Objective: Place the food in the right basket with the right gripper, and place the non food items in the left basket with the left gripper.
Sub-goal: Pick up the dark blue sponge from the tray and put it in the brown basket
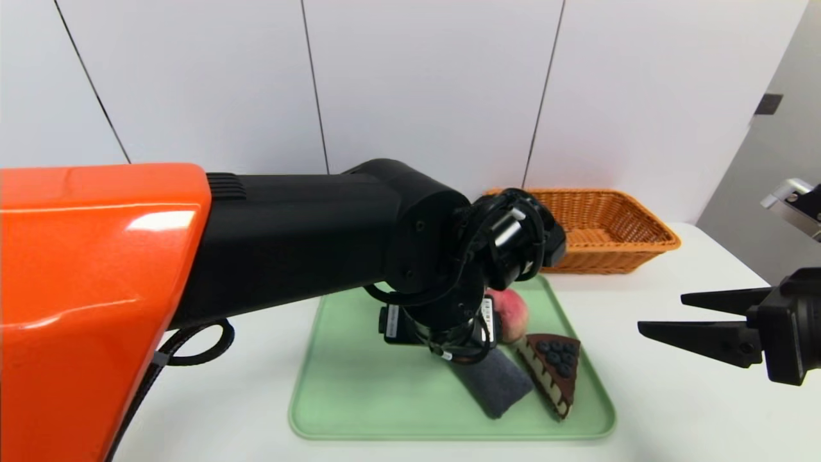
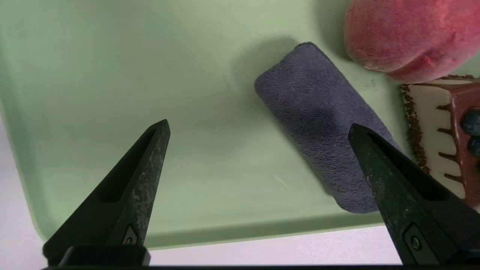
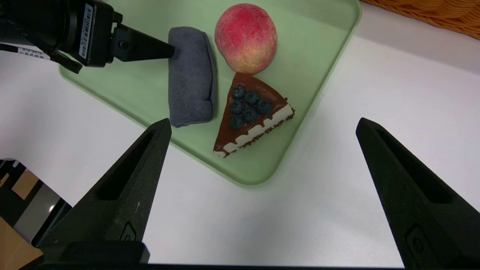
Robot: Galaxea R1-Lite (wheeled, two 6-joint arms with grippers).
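Note:
A rolled grey towel (image 1: 497,385), a peach (image 1: 513,314) and a chocolate cake slice (image 1: 555,372) topped with blueberries lie on a green tray (image 1: 359,385). My left gripper (image 2: 258,125) hangs open low over the tray, one finger over the towel (image 2: 318,123) and the other over bare tray. It holds nothing. The peach (image 2: 405,33) and cake (image 2: 442,142) lie just beyond the towel. My right gripper (image 1: 660,313) stands open and empty over the table, right of the tray. The right basket (image 1: 609,231), orange wicker, sits behind the tray. The left basket is hidden.
My left arm's orange and black body (image 1: 192,256) fills the left half of the head view and hides the table behind it. White table (image 3: 337,168) lies below my right gripper (image 3: 263,120), beside the tray's corner. A wall stands close behind.

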